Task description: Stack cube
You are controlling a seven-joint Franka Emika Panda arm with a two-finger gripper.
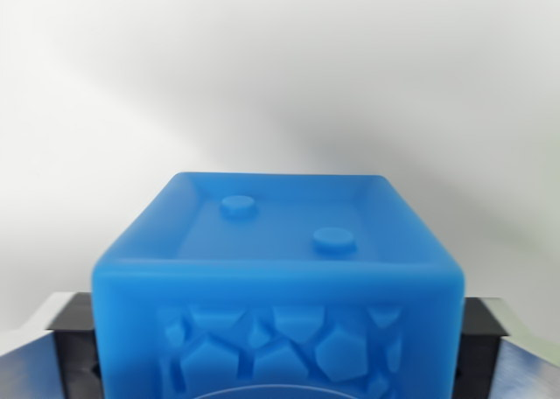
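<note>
A blue cube [278,285] fills the lower middle of the wrist view, very close to the camera. Its top face is recessed with two round studs, and its near face carries a raised pattern of pentagon shapes. My gripper [278,346] is shut on the blue cube: one dark finger [74,338] presses its side at the wrist view's left and the other finger [481,338] at the wrist view's right. No second cube shows in this view.
Behind the cube lies a plain white surface [280,75] with a soft grey shadow running across it.
</note>
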